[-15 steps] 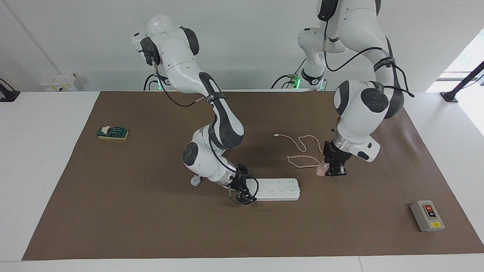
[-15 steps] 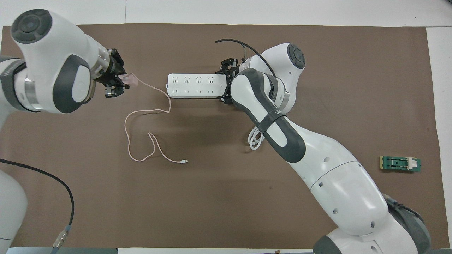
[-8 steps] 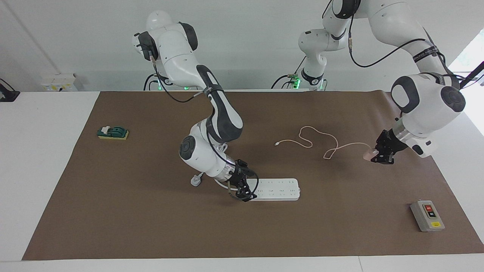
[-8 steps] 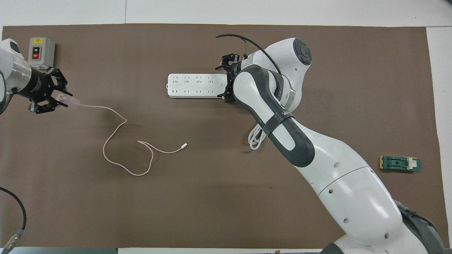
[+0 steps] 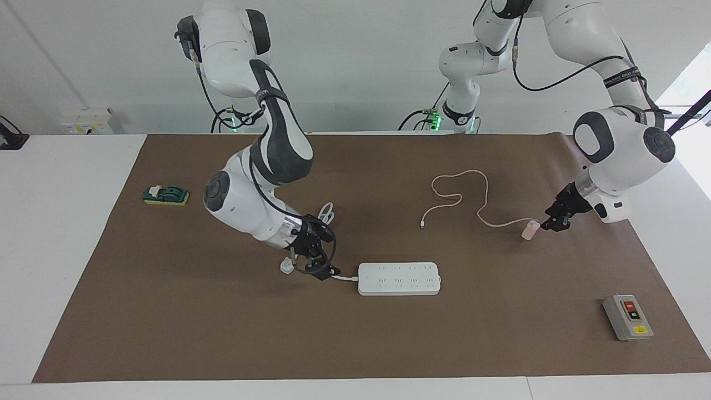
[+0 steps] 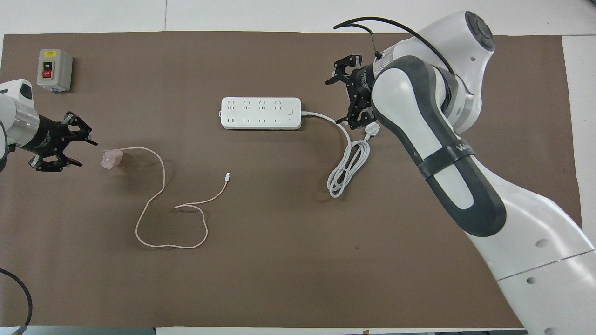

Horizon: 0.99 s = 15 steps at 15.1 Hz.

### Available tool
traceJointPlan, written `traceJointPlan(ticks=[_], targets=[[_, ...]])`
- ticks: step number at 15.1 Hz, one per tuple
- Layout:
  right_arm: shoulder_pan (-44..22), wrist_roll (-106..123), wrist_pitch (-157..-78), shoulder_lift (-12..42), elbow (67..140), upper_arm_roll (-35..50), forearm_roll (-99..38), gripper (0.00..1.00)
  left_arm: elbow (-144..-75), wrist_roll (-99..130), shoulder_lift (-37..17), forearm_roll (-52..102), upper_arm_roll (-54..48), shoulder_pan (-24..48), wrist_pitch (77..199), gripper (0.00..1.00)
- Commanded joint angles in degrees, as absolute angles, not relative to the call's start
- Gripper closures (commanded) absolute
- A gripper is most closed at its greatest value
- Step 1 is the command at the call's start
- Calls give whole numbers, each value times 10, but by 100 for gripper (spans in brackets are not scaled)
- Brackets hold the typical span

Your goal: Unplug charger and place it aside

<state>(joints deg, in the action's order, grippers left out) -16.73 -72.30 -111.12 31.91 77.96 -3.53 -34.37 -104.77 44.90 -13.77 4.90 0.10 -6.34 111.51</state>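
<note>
The pale-pink charger (image 5: pixel 529 230) is falling to the brown mat (image 5: pixel 222 333) toward the left arm's end, unplugged and free. In the overhead view the charger (image 6: pixel 111 158) trails its thin pink cable (image 6: pixel 156 209) in loops toward the robots. My left gripper (image 5: pixel 547 222) is open and empty, its fingertips just clear of the charger, and it also shows in the overhead view (image 6: pixel 87 153). The white power strip (image 5: pixel 400 278) lies mid-table with empty sockets. My right gripper (image 5: pixel 332 256) is open and empty beside the strip's cord end, over the white plug (image 6: pixel 371 130).
The strip's thick white cord lies coiled (image 6: pixel 344 172) nearer to the robots than the strip. A grey switch box with a red button (image 6: pixel 55 70) stands farther from the robots than the left gripper. A green block (image 5: pixel 165 195) sits toward the right arm's end.
My left gripper has opened and let go of the charger, which is now falling to the mat. My right gripper has come off the power strip's end and moved toward the right arm's end.
</note>
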Motion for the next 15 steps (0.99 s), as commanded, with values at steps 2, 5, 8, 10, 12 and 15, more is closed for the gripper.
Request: traceJointPlan(ticks=[2,5,8,10,12,15], targets=[[-104,-531,-1009,201,846,-35,-253,0,-999,433,-120,40,1,-58,1071,0],[-63,-412,-926,153,847,-35,-192,0,-952,352,-116,29,-1,-41,1007,0],[-41,-281,-877,108,847,-35,-122,0,-949,265,-77,20,-1,-24,972,0],[-40,-182,-859,80,850,-35,-64,0,-949,226,-48,19,-1,-17,944,0],[-39,-114,-845,40,873,-35,-27,0,-949,220,-18,15,-1,1,924,0],[-27,-32,-864,-22,936,-35,-11,0,-936,128,-2,14,6,21,848,0]])
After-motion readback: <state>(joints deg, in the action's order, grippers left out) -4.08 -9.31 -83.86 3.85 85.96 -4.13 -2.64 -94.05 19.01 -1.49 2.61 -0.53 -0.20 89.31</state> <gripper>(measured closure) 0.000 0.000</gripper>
